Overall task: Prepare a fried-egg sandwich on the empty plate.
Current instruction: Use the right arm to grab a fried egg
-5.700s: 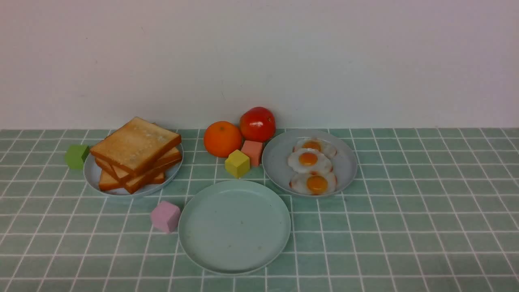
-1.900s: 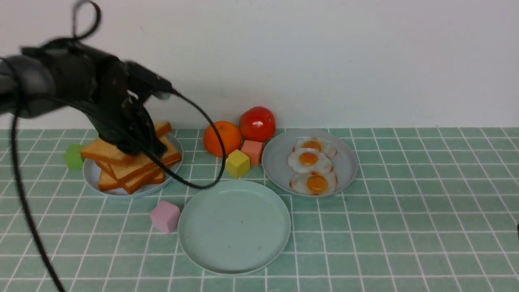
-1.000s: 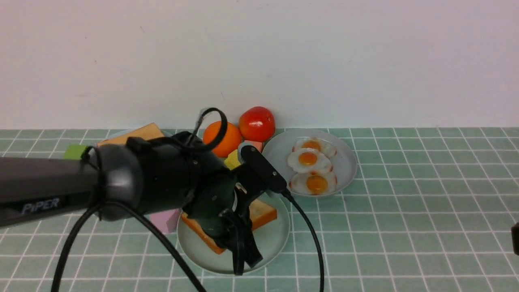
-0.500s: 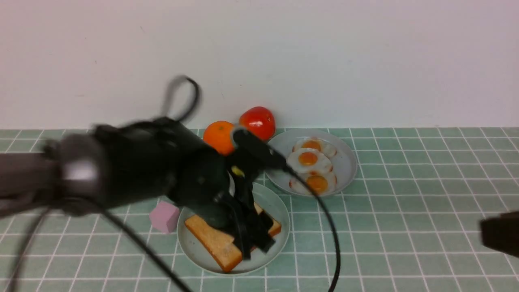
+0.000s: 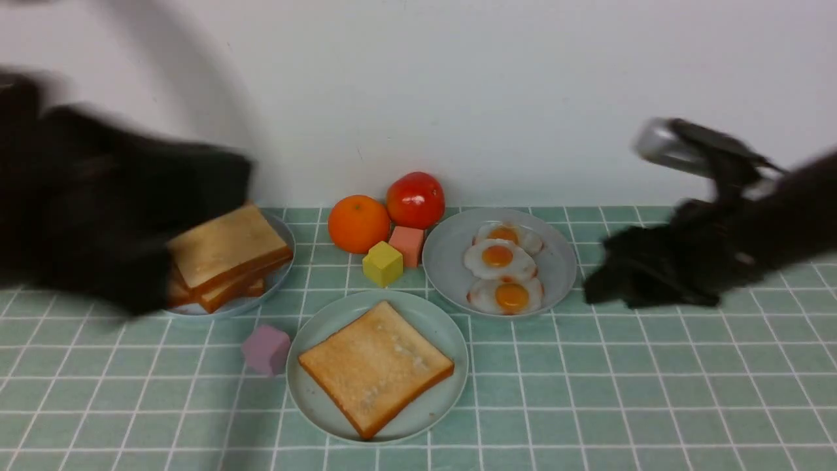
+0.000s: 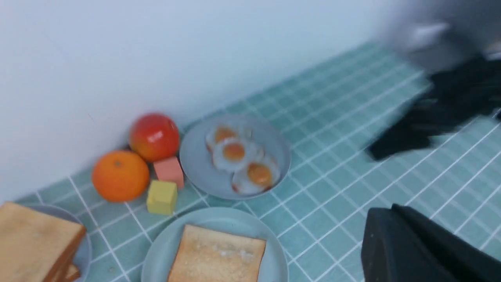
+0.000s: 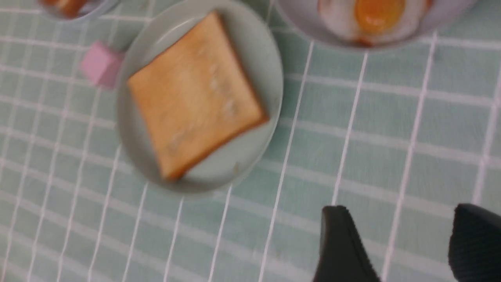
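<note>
Flat on the mint-green plate (image 5: pixel 314 400): one toast slice (image 5: pixel 374 366), bare on top. Behind and right of that plate: three fried eggs (image 5: pixel 500 258) on a grey-blue plate (image 5: pixel 444 258). Behind-left: toast pile (image 5: pixel 225 252). Left gripper (image 6: pixel 395 231) there too, jaws pressed together, empty. Right gripper (image 7: pixel 403 219) right of it, jaws spread, empty.

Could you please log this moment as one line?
step: toast on plate | eggs: not yet added | left hand: shut | right hand: open

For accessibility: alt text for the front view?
A square golden-brown toast slice lies on the round mint-green plastic plate. Behind: a grey-blue plate of three fried eggs, another of stacked toast. Blurred left arm and right arm flank them.
</note>
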Robot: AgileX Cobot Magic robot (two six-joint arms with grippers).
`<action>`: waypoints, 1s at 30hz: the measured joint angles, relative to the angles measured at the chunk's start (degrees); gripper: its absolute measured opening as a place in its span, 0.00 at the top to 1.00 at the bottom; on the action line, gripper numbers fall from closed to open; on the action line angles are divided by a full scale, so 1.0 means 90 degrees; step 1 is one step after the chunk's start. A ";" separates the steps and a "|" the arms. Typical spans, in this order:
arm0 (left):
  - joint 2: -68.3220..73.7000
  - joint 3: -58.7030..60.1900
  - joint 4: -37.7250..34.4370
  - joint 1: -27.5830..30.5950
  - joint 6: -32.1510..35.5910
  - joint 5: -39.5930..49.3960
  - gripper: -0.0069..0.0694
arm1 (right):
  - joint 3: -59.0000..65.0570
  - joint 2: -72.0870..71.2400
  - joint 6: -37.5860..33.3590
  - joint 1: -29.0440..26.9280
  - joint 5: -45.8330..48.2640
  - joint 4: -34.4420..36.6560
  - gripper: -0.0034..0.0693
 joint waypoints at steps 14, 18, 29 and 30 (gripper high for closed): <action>-0.2662 0.2068 0.0750 0.0000 -0.1372 -0.0275 0.93 | -0.3202 0.3549 -0.0016 -0.0435 0.0320 0.0545 0.42; -0.2662 0.2076 0.0778 0.0000 -0.1400 -0.0289 0.93 | -0.3590 0.3982 -0.0063 -0.0495 0.0260 0.0896 0.42; -0.2662 0.2083 0.0564 0.0000 -0.1420 -0.0289 0.93 | -0.3892 0.4523 -0.0123 -0.0495 0.0113 0.1032 0.42; -0.2662 0.2083 0.0550 0.0000 -0.1420 -0.0289 0.93 | -0.3898 0.4537 -0.0124 -0.0495 0.0113 0.1032 0.42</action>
